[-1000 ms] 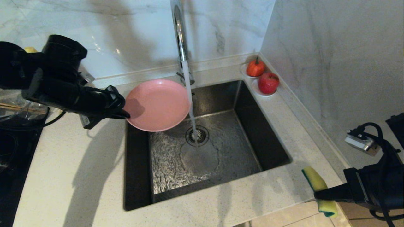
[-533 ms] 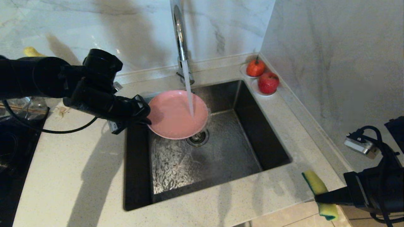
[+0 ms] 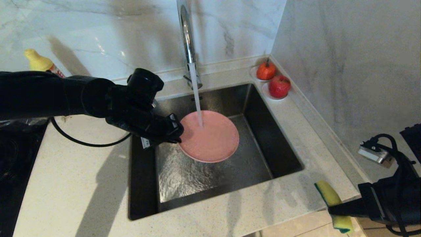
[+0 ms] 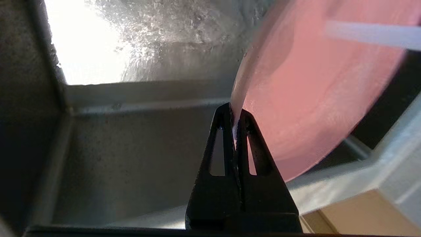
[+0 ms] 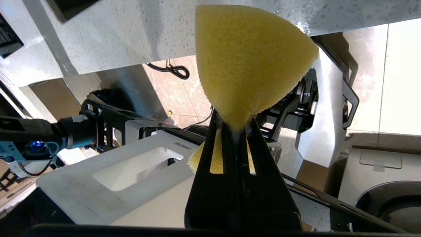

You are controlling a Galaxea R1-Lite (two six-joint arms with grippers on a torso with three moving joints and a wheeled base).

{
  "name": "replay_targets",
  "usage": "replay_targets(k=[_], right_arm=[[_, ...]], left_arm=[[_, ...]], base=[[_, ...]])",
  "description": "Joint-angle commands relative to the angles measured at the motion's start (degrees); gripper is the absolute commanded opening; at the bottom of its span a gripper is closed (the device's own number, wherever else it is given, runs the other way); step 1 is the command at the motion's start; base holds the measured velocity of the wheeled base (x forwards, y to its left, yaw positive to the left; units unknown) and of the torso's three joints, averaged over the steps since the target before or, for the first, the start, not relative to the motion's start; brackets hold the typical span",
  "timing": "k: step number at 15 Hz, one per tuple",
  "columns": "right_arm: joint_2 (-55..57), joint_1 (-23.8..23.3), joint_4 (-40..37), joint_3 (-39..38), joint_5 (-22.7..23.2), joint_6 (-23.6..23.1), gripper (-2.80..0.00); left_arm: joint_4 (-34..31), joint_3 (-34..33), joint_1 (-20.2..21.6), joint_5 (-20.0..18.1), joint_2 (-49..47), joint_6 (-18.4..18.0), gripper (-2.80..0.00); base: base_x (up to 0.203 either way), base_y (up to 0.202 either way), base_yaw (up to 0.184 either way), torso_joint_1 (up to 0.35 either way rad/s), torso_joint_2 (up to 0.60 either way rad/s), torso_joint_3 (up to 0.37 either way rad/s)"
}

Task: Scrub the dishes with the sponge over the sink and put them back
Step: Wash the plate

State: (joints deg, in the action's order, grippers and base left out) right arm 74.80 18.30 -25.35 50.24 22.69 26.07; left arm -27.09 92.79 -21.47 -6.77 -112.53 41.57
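The pink plate (image 3: 210, 138) hangs inside the steel sink (image 3: 283, 154), under the water stream from the chrome tap (image 3: 187, 39). My left gripper (image 3: 179, 135) is shut on the plate's left rim; the left wrist view shows the rim (image 4: 236, 98) pinched between the black fingers (image 4: 223, 131). My right gripper (image 3: 330, 206) is at the counter's front right corner, shut on the yellow sponge (image 3: 330, 197), whose foam (image 5: 250, 62) bulges out beyond the fingertips. The bowl is out of view.
Two red fruits (image 3: 274, 80) sit on small dishes at the sink's back right corner. A yellow-capped bottle (image 3: 39, 62) stands by the back wall on the left. A dark hob (image 3: 13, 158) borders the counter's left side.
My left arm has carried the plate rightward and down from the sink's left edge into the basin, so the water now falls on the plate. The right arm stayed put.
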Motion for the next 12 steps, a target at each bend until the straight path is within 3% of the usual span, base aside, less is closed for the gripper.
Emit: replay_targets(k=[1,7,10,12], right_arm=[[-0.4,0.2,-0.1,-0.1,0.2,0.0,-2.8],[-2.2,0.2,-0.2,-1.4,0.1,0.0,-2.8],[-3.1,0.2,-0.2,-3.4,0.2,0.1,-2.8],[-3.2,0.3,-0.2,-3.3,0.2,0.1,-2.8]], left_arm=[[1.9,-2.1,-0.4,0.3,-0.1,0.3,-2.8],[2.2,-4.5,3.3,9.9,7.1,-1.5,-2.8],[4.0,-7.0,6.9,11.0,13.8,-9.4,-2.8],[10.3,-11.7,8.1,11.3,17.4,-14.2,-2.8]], base=[[0.0,0.0,0.0,0.0,0.0,0.0],[0.0,0.0,0.0,0.0,0.0,0.0],[0.0,0.0,0.0,0.0,0.0,0.0],[0.0,0.0,0.0,0.0,0.0,0.0]])
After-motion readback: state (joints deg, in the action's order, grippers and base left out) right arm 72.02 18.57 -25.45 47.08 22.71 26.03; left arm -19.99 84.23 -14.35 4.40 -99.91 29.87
